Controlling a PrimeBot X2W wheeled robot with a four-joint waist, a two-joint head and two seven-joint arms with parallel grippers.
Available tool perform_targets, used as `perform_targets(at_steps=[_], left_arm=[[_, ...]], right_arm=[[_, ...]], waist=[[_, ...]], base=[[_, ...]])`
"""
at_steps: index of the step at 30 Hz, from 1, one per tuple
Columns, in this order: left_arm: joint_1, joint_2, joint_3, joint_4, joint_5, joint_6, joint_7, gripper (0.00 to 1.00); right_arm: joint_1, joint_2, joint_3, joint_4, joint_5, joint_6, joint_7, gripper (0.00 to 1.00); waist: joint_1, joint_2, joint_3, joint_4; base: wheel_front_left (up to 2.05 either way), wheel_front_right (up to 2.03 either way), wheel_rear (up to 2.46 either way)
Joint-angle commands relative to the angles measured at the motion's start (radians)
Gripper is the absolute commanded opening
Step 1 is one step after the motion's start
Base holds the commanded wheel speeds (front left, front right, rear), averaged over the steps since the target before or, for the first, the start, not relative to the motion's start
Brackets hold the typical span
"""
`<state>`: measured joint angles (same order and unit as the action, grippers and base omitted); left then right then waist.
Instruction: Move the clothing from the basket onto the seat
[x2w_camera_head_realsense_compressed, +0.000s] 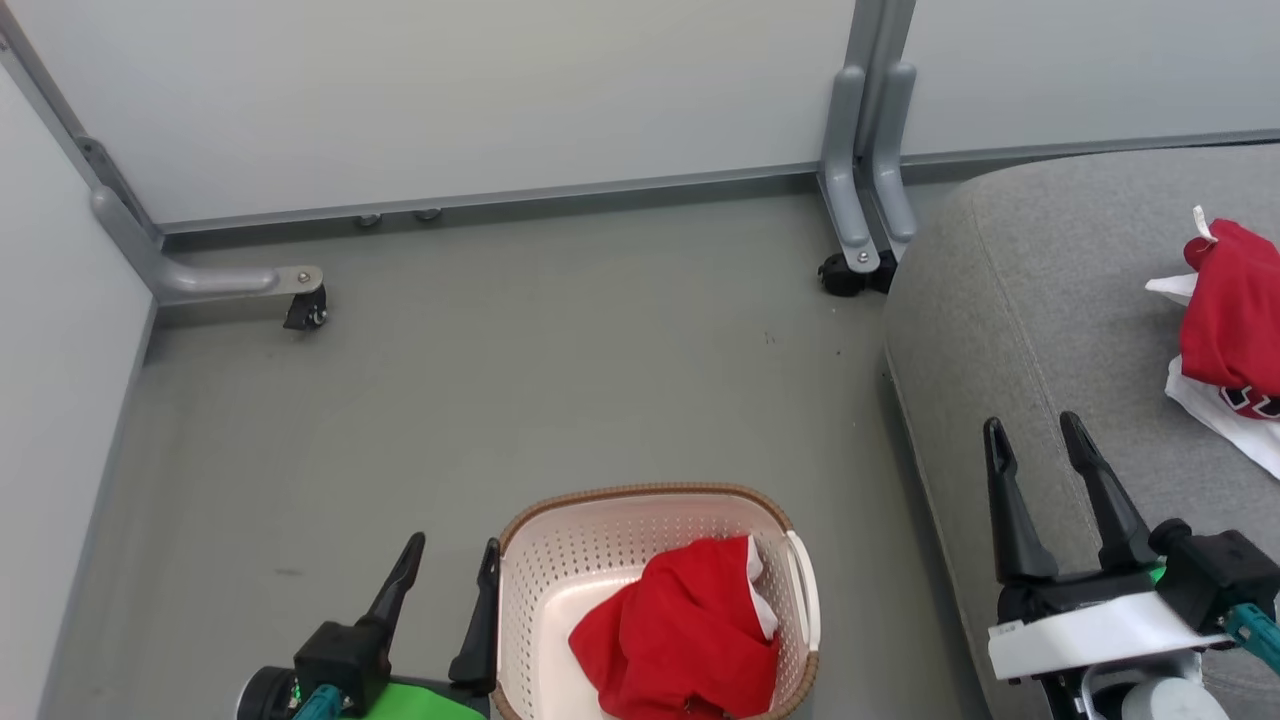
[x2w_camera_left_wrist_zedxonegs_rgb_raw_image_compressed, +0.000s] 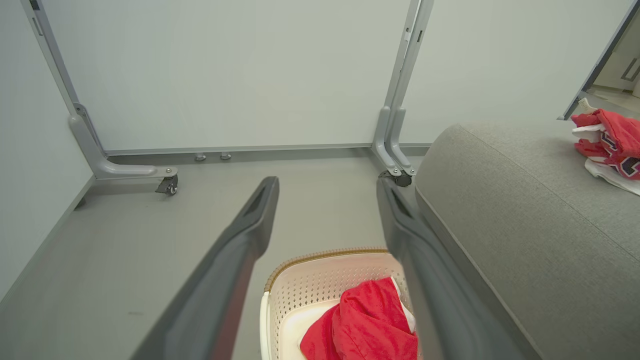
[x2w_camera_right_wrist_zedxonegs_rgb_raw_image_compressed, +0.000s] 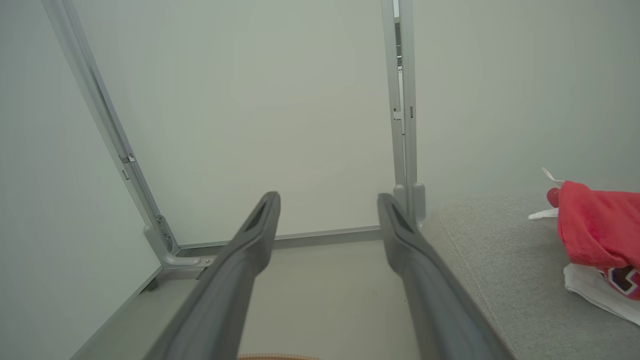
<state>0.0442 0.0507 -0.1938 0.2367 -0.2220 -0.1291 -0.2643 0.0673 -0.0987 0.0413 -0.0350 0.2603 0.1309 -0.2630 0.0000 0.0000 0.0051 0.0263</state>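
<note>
Grey floor (x2w_camera_head_realsense_compressed: 500, 400) by white partition panels (x2w_camera_head_realsense_compressed: 500, 100): basket (x2w_camera_head_realsense_compressed: 560, 560) holds one red garment (x2w_camera_head_realsense_compressed: 680, 630), second red garment (x2w_camera_head_realsense_compressed: 1235, 310) lies on seat (x2w_camera_head_realsense_compressed: 1050, 330), left end effector (x2w_camera_head_realsense_compressed: 452, 543) just beside basket's left rim, right end effector (x2w_camera_head_realsense_compressed: 1032, 422) over seat edge, both wide and empty.

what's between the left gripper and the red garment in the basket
Only the wall of the basket: the left gripper hangs open just outside its left side. The red garment lies uncovered inside, so nothing visible blocks a reach from above.
</note>
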Motion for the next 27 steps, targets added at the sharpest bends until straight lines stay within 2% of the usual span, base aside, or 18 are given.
perform_targets(at_steps=[1, 9, 15, 22, 27], left_arm=[[-0.046, 0.006, -0.016, 0.018, 0.015, -0.003, 0.0, 1.0], [-0.23, 0.035, -0.081, 0.177, -0.005, -0.003, 0.0, 1.0], [-0.377, 0.091, -0.167, 0.335, -0.005, -0.003, 0.0, 1.0], [-0.561, 0.125, -0.295, 0.479, -0.044, -0.003, 0.0, 1.0], [-0.689, 0.142, -0.388, 0.551, -0.057, -0.003, 0.0, 1.0]], right_arm=[[-0.029, -0.003, -0.005, -0.011, -0.008, 0.0, -0.003, 1.0], [-0.135, -0.013, -0.009, -0.062, -0.015, 0.0, -0.003, 1.0], [-0.219, -0.027, -0.003, -0.116, -0.027, 0.0, -0.003, 1.0], [-0.29, -0.025, -0.019, -0.172, -0.039, 0.0, -0.003, 1.0], [-0.331, -0.033, 0.021, -0.209, -0.039, 0.0, -0.003, 1.0]], waist=[[0.0, 0.0, 0.078, -0.025], [0.0, 0.0, 0.339, -0.089], [0.0, 0.0, 0.515, -0.145], [0.0, 0.0, 0.668, -0.189], [0.0, 0.0, 0.76, -0.213]], base=[[0.0, 0.0, 0.0], [0.0, 0.0, 0.0], [0.0, 0.0, 0.0], [0.0, 0.0, 0.0], [0.0, 0.0, 0.0]])
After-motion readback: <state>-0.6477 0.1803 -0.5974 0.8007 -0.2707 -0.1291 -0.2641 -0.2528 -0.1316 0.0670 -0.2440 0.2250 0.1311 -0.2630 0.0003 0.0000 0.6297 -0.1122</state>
